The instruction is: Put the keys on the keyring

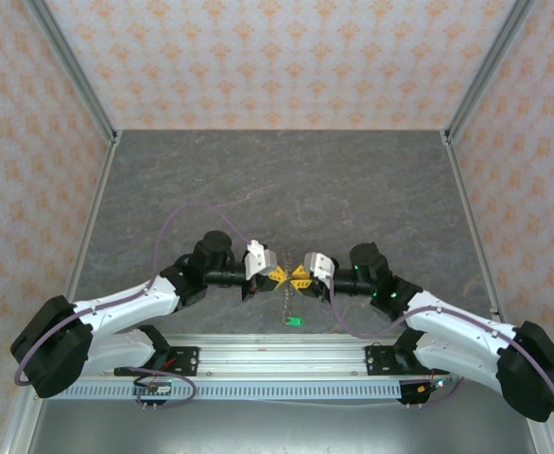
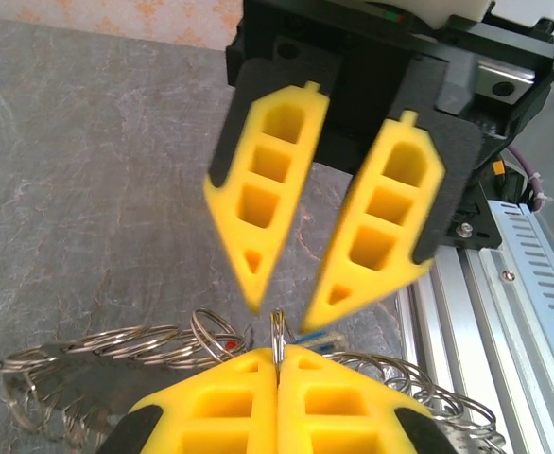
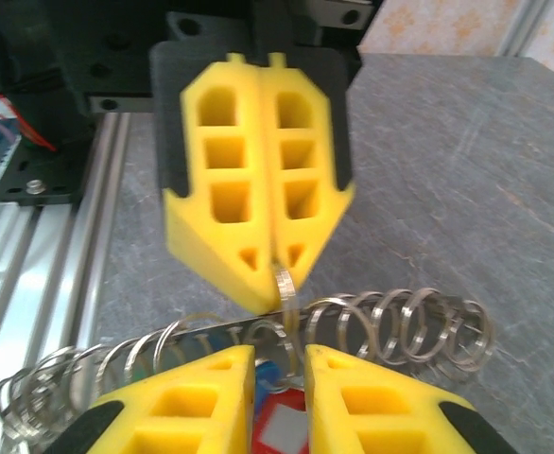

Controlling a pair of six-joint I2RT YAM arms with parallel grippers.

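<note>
Your left gripper (image 2: 277, 357) pinches one silvery loop of the coiled keyring (image 2: 116, 345). Your right gripper (image 3: 279, 357) stands apart with the red tag (image 3: 282, 430) visible beyond its gap; it grips nothing.

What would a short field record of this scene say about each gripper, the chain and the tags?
left gripper: shut on a thin ring
right gripper: open, facing the left one
chain: linked metal rings below both grippers
green tag: at the chain's near end
red tag: showing through the right gripper's open jaws
</note>
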